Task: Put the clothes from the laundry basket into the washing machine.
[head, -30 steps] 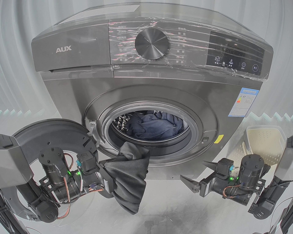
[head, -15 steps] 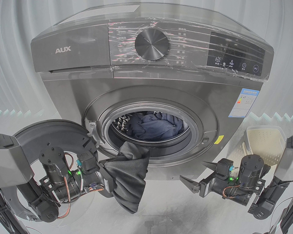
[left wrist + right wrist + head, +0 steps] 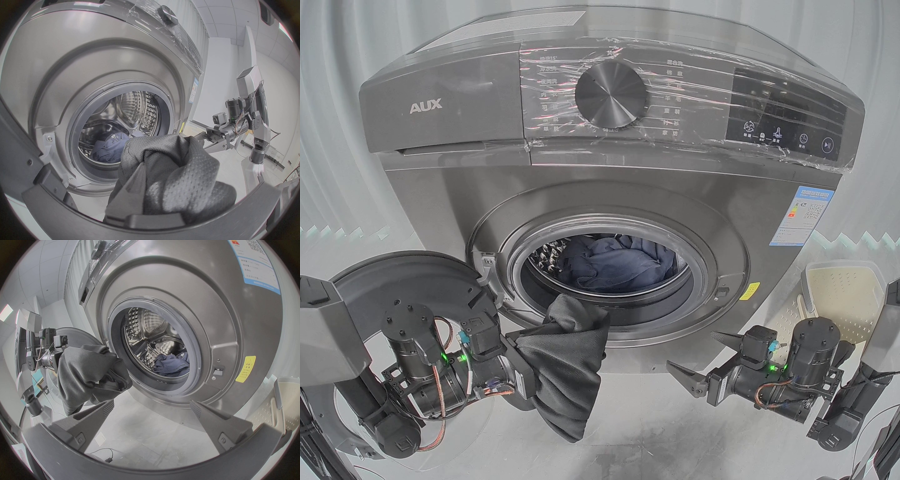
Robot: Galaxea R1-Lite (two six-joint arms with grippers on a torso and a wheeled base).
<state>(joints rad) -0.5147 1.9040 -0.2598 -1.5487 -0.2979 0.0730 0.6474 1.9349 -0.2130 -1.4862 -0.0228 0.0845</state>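
The grey garment (image 3: 565, 369) hangs from the left pincer (image 3: 524, 378), which pinches a bunched fold, just before the open mouth of the washer (image 3: 450, 187). It looks light and soft, apt to drape and snag; a bunched grip suits it. Blue clothes (image 3: 619, 262) lie in the drum (image 3: 550, 253). The right pincer (image 3: 694, 353), spread and empty, hovers above the floor (image 3: 650, 431) near the basket (image 3: 850, 294).

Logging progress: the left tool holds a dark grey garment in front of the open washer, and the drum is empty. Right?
The drum isn't empty: the head view shows a blue garment inside. The left tool does hold the dark grey garment.
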